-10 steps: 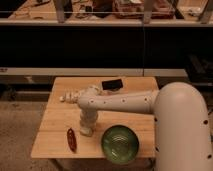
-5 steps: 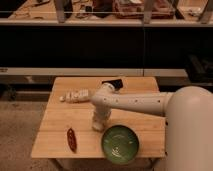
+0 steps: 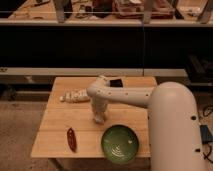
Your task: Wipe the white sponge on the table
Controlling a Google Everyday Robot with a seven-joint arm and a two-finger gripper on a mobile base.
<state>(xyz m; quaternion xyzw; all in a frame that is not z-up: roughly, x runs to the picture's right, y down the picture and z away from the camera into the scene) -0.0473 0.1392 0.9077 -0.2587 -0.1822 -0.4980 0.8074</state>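
Observation:
My gripper (image 3: 99,119) points straight down near the middle of the light wooden table (image 3: 52,132), at the end of the white arm that reaches in from the right. Its lower end presses on the tabletop. A small off-white block, the white sponge (image 3: 99,120), shows at the tip and blends with the pale gripper. The gripper is shut on it.
A green plate (image 3: 120,144) lies at the table's front, just right of the gripper. In front and to the left lies a dark red oblong item (image 3: 71,139). A long white lumpy packet (image 3: 75,96) lies behind and to the left. A black rectangular object (image 3: 116,82) sits at the back.
The gripper has slid to the right and a little toward the back of the table, staying down on the surface. The other objects have not moved.

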